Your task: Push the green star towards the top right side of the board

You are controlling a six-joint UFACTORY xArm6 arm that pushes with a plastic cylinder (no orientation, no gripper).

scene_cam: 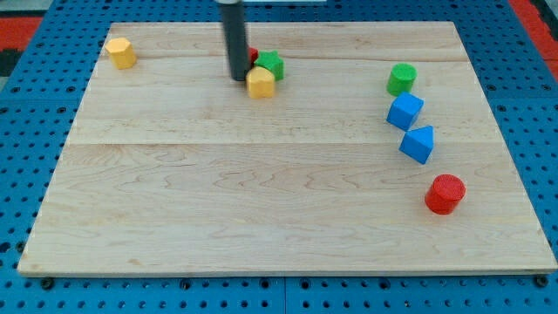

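Note:
The green star (272, 64) lies near the board's top middle. A yellow block (260, 83) touches it at its lower left. A red block (253, 56), mostly hidden behind the rod, sits at its left. My tip (238, 78) rests on the board just left of the yellow block and left of the star.
A yellow block (120, 52) lies at the top left. At the right are a green cylinder (401, 78), a blue cube (404, 112), a blue block (418, 144) and a red cylinder (445, 194). The wooden board (261, 201) lies on a blue pegboard.

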